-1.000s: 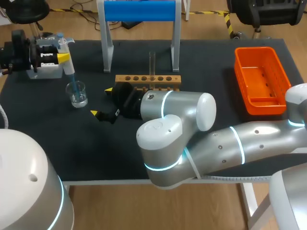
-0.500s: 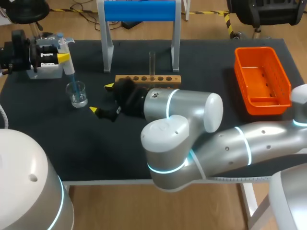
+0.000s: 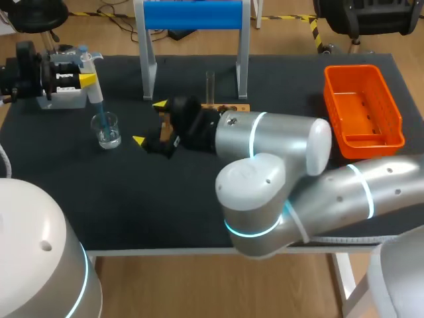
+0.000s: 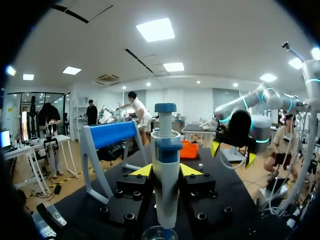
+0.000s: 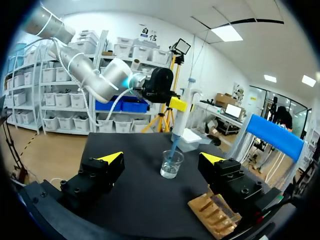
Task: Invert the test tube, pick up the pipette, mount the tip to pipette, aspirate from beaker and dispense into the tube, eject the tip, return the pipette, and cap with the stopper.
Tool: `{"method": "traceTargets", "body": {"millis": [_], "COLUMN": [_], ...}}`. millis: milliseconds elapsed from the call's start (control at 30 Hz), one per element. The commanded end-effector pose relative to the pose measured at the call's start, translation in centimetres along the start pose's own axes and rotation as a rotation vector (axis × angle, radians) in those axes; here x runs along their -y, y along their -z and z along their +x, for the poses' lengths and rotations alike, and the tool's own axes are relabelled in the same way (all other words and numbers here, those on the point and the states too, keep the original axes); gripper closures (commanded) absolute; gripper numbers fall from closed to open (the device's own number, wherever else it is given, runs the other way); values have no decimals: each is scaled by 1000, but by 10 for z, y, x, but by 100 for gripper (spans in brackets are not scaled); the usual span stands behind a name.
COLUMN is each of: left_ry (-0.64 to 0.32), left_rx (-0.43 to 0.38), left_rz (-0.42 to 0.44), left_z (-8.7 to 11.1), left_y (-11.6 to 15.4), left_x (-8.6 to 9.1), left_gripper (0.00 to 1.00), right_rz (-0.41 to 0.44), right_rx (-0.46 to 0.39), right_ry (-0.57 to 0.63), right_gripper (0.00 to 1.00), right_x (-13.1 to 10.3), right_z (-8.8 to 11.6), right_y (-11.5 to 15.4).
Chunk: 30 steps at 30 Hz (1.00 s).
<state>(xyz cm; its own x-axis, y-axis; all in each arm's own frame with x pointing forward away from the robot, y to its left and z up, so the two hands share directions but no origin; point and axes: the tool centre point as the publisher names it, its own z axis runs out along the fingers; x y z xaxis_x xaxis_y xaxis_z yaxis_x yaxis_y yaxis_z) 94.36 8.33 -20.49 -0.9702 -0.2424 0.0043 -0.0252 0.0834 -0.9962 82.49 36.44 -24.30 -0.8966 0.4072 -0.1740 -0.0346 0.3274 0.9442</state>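
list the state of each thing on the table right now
left gripper: shut on the pipette
pipette: tip down in the beaker
beaker: upright, some clear liquid inside
test tube: upright in the rack
right gripper: open, empty
basket: empty

I count one pipette (image 3: 91,83), one beaker (image 3: 106,129), one test tube (image 3: 210,86) and one wooden rack (image 3: 238,107). Rack holes are partly hidden, so I can't count them. One orange basket (image 3: 366,147), one blue-topped stand (image 3: 192,14), one grey holder block (image 3: 63,98). Two arms of mine, so two grippers: left gripper (image 4: 165,170) and right gripper (image 3: 149,122), two yellow fingertips each. One table (image 3: 132,199).
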Motion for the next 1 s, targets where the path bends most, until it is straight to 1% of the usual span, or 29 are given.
{"method": "traceTargets", "body": {"millis": [33,133,300,367,433,500,700,833,900,1000], "left_ry": [0,0,0,0,0,0,0,0,0,0], "left_rx": [0,0,0,0,0,0,0,0,0,0], "left_rz": [0,0,0,0,0,0,0,0,0,0], "left_z": [0,0,0,0,0,0,0,0,0,0], "left_y": [0,0,0,0,0,0,0,0,0,0], "left_x": [0,0,0,0,0,0,0,0,0,0], "left_gripper": [100,100,100,100,100,100,100,100,100,100], "right_rz": [15,21,5,7,-3,4,6,6,8,-5], "right_rx": [-136,-154,-195,-206,-227,-239,-266,-281,-284,-308], "right_ry": [4,32,47,75,67,96,122,145,169,172], "right_gripper": [0,0,0,0,0,0,0,0,0,0], "right_x": [-16,-26,-45,-53,-62,-72,-98,-112,-117,-125], "right_z": [-12,-15,-21,-23,-26,-29,-38,-46,-52,-60], "right_y": [28,35,44,47,50,54,63,64,61,56]}}
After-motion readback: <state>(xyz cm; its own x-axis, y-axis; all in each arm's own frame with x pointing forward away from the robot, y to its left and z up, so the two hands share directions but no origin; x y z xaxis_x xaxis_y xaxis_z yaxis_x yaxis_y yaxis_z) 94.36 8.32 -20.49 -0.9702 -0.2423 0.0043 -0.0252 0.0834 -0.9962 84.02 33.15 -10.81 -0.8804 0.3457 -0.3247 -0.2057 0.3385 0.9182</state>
